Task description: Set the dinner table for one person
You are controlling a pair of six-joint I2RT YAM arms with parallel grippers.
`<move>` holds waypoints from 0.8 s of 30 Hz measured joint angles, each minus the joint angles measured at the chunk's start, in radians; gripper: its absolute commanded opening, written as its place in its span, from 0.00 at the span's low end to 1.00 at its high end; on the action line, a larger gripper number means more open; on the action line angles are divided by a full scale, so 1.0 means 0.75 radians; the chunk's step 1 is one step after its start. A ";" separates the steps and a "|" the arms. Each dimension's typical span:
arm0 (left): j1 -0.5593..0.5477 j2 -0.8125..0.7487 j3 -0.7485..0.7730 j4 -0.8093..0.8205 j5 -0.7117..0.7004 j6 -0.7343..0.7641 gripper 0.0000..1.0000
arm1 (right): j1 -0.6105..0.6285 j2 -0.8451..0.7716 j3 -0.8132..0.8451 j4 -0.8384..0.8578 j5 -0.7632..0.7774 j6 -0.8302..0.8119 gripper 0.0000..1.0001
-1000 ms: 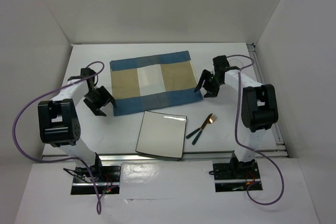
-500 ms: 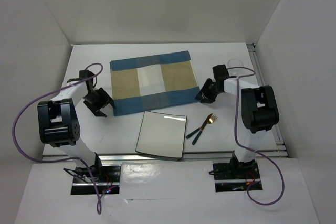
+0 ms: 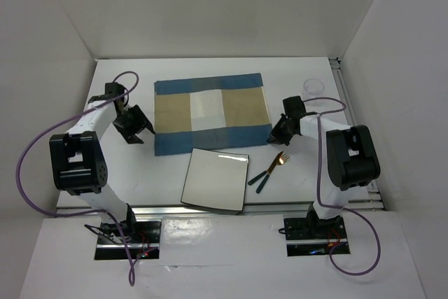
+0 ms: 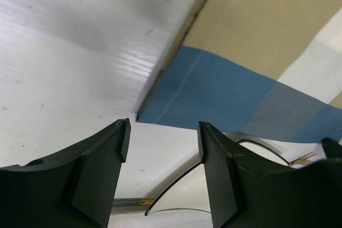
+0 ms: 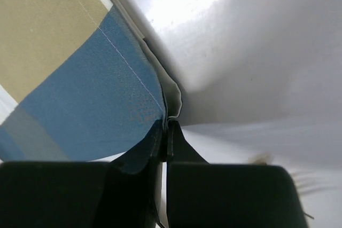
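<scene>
On the dinner table, placemat lies behind plate (fork to its right).

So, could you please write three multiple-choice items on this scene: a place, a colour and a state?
1. The cutlery lies: A on the placemat; B right of the plate; C on the plate.
2. The placemat's corners are: A red; B green; C blue.
3. The right pincer is: A wide open; B shut on the placemat's corner; C holding the plate.
Answers: 1 B, it lies beside the plate's right edge; 2 C, both wrist views show blue; 3 B, its jaws pinch the cloth.
</scene>
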 measured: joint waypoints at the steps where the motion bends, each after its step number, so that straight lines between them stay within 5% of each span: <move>1: -0.012 0.006 0.021 -0.002 0.003 0.006 0.70 | 0.010 -0.012 -0.014 -0.001 0.008 -0.001 0.00; 18: -0.234 0.189 0.169 -0.026 0.025 0.041 0.70 | 0.067 -0.290 -0.201 -0.096 0.160 0.087 0.00; 19: -0.242 0.189 0.172 -0.027 0.025 0.041 0.70 | 0.069 -0.290 -0.203 -0.100 0.166 0.092 0.05; 24: -0.271 0.189 0.198 -0.033 0.025 0.041 0.70 | 0.077 -0.294 -0.205 -0.123 0.198 0.107 0.75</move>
